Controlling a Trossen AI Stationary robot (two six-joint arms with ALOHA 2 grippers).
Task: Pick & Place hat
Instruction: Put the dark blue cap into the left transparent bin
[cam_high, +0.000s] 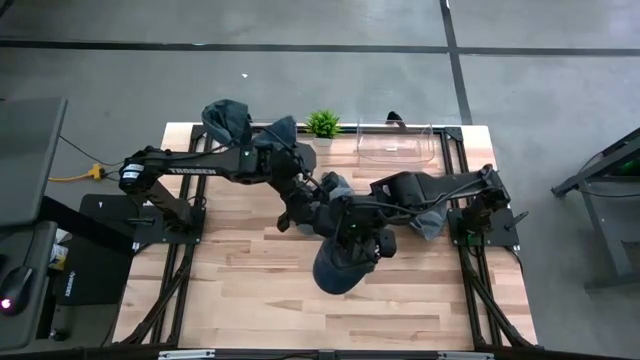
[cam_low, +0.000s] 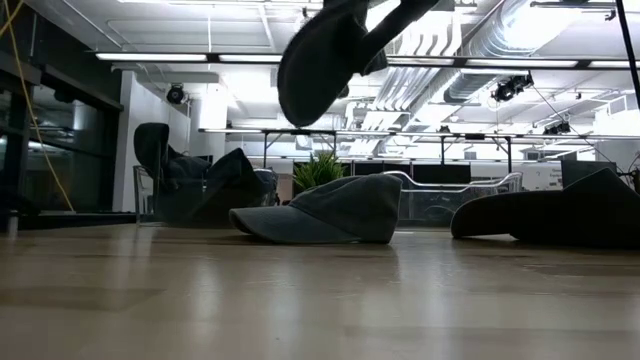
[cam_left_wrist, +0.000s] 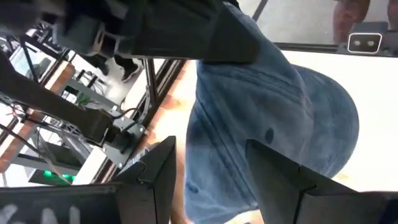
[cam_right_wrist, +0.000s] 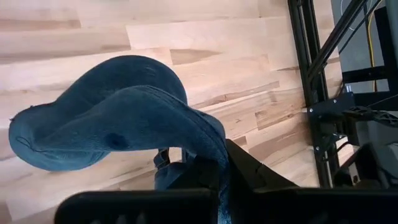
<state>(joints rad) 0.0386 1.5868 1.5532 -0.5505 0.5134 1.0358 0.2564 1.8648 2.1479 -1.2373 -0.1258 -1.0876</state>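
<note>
A dark blue cap (cam_high: 337, 272) hangs high above the table's middle, with my right gripper (cam_right_wrist: 214, 171) shut on it. In the low view the cap (cam_low: 320, 60) is well clear of the wood. My left gripper (cam_left_wrist: 210, 148) reaches in from the left, open. Its fingers stand on either side of the cap's crown (cam_left_wrist: 267, 124); I cannot tell whether they touch the cloth. In the high view my left gripper (cam_high: 318, 215) is just left of my right gripper (cam_high: 362, 240). My right gripper pinches the cap's rear rim (cam_right_wrist: 198, 144) between its two fingers, beside the back strap opening (cam_right_wrist: 166, 155). The fingers slant down from the table's right side. The cap hangs below them, crown outward, lifted clear of the table.
A second cap (cam_low: 325, 210) lies on the wood under the arms, and a third (cam_low: 560, 215) lies at the right. Hats are piled at the back left (cam_high: 230, 120). A small plant (cam_high: 322, 123) and a clear tray (cam_high: 395, 145) stand along the far edge.
</note>
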